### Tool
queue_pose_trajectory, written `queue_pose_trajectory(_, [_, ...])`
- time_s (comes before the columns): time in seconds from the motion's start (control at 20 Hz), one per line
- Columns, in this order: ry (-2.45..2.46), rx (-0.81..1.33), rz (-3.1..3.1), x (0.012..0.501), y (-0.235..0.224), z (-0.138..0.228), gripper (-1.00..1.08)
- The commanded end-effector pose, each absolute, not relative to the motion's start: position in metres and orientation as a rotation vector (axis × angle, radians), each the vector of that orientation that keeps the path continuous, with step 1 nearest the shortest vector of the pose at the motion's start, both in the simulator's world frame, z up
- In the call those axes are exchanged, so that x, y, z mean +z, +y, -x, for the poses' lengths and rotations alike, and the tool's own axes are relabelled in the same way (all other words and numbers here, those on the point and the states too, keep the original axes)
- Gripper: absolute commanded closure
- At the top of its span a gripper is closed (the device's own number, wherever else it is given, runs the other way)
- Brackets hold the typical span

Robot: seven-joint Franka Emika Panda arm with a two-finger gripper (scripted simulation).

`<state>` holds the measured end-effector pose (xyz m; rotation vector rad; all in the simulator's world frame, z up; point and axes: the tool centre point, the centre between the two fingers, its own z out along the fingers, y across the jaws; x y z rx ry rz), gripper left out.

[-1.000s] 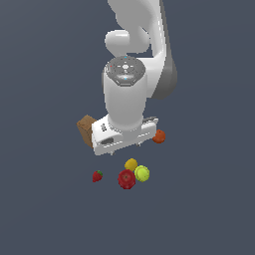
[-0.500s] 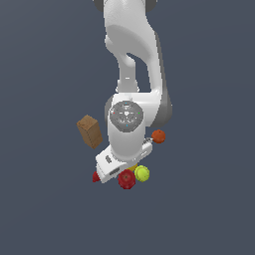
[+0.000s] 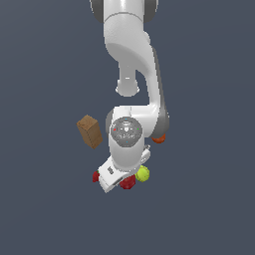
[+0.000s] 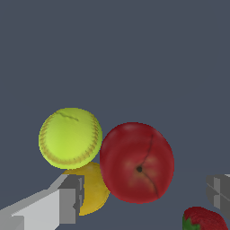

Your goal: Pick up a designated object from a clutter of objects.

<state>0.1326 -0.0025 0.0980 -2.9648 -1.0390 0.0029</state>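
The designated object is a round dark-red apple with a dimpled top; in the exterior view only its lower edge peeks out under the arm's hand. My gripper hangs just above it and stands open, one grey finger over the lemon side and the other finger beyond the apple. Nothing is between the fingers. Touching the apple are a yellow-green ball and a yellow lemon. A small red strawberry lies close by.
A brown wooden block stands toward the exterior view's left of the arm. An orange shows partly behind the arm. The ball and strawberry flank the hand on the dark grey floor.
The arm has come down toward the fruit cluster. The hand now covers most of the apple and the lemon in the exterior view.
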Motion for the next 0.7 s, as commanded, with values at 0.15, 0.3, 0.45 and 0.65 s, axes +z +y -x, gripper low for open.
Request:
queue_pose_trajectory(0.15, [-1.043,0.002,2.963,0.095,-0.003,-0.133,-0.92])
queue_pose_trajectory(0.3, [-1.044,0.002,2.963,0.087,-0.002,-0.133,-0.92])
queue_pose_trajectory(0.45, [-1.046,0.001,2.962,0.072,-0.002,-0.133,-0.92])
queue_pose_trajectory(0.65, [-1.048,0.000,2.961,0.053,-0.002,-0.132,-0.92])
